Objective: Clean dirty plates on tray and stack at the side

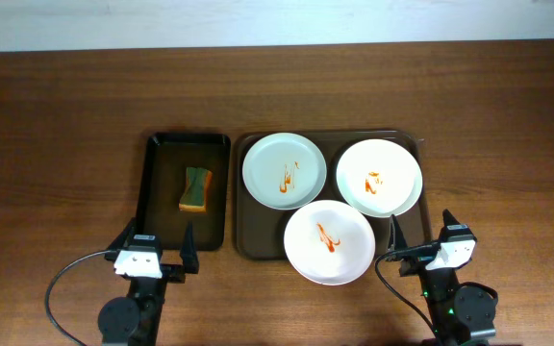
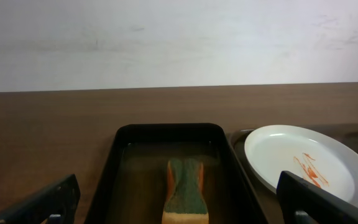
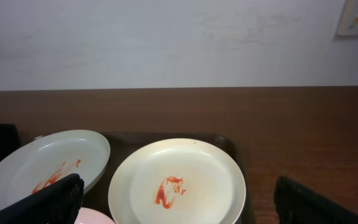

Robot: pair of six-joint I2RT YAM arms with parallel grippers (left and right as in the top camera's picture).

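The brown tray (image 1: 258, 231) is laid flat on the wooden table (image 1: 65, 144), and all three dishes are carried on it: the far-left plate (image 1: 284, 171), the far-right plate (image 1: 378, 178) and the near plate (image 1: 329, 242). They are packed in a triangle, presumably because the tray is only just wide enough. The rims are seen to meet or overlap, and which lies on top cannot be told. The near plate is seen to jut slightly over the tray's near rim. Each plate is round, shallow and glossy white, like glazed ceramic or hard plastic, and each is marked in the middle with thin orange-red sauce streaks. None is wiped and nothing is stacked beside the tray, so the task is judged to be at its very start.

Just left of the brown tray a narrower black tray (image 1: 166, 207) is set, with a rectangular sponge (image 1: 195, 187) lying in it, green on top, yellow beneath and coarse-looking. Its floor is seen to shine as if wetted, which would suit keeping the sponge damp and drips contained.

The left end effector (image 1: 159, 238) is held left of the brown tray, at the black tray's near edge, spread wide and pinching nothing. The right end effector (image 1: 419, 229) is held at the brown tray's near right corner, likewise spread and empty. By this placing, the sponge is judged to be meant for the left arm and the plates for the right.
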